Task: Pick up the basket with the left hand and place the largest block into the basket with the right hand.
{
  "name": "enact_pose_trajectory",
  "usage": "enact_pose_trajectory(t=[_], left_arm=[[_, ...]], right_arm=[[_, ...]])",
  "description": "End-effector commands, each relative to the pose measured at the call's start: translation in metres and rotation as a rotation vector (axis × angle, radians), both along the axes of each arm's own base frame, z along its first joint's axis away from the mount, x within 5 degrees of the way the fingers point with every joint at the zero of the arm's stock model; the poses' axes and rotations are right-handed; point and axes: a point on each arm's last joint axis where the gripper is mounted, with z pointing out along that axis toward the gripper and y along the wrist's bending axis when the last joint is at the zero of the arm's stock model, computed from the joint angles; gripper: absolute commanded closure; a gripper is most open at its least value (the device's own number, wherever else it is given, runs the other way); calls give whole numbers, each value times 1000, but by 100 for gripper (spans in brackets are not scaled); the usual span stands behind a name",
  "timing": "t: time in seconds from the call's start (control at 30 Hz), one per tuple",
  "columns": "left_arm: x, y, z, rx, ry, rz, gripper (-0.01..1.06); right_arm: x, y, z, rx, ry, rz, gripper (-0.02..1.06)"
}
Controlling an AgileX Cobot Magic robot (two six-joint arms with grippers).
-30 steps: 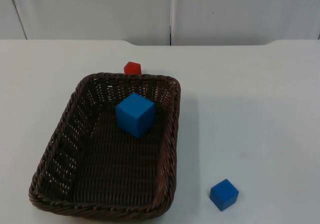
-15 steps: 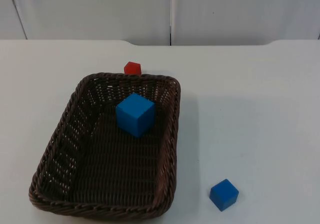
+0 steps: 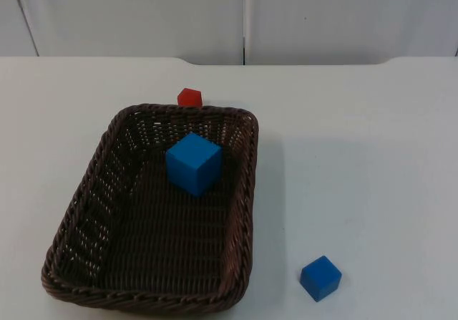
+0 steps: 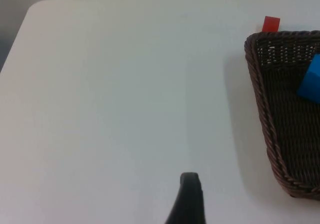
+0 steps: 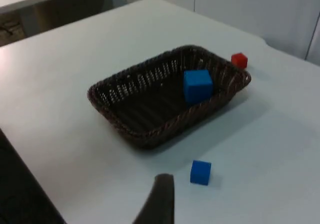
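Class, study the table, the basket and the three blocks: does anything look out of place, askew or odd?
Nothing is spilled or damaged. The basket sits skewed on the table, with the large blue block already inside it near its far end. The small blue block and red block lie outside on the table.

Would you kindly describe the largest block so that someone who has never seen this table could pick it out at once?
Start from the dark brown wicker basket standing on the white table. The largest block rests inside it, toward the far end and close to the right wall. It is blue like the small blue block outside the basket on the table, but clearly bigger, and the small red block lies behind the far rim.
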Motion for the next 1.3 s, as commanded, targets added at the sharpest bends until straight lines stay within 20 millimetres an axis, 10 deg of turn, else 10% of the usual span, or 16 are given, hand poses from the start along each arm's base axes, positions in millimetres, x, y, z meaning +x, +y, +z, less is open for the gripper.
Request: enact_pose_trajectory(t=[0.0, 0.8, 1.07, 1.27], left_arm=[[0, -1, 0, -9, -10, -3, 37], [0, -1, 0, -11, -10, -4, 37], [0, -1, 0, -11, -10, -4, 0], [0, -1, 0, -13, -10, -5, 0]], right_arm=[[-1, -1, -4, -32, 27, 1, 26], [5, -4, -16, -91, 76, -61, 26], [5, -4, -16, -91, 76, -61, 26], [5, -4, -16, -92, 75, -61, 25]])
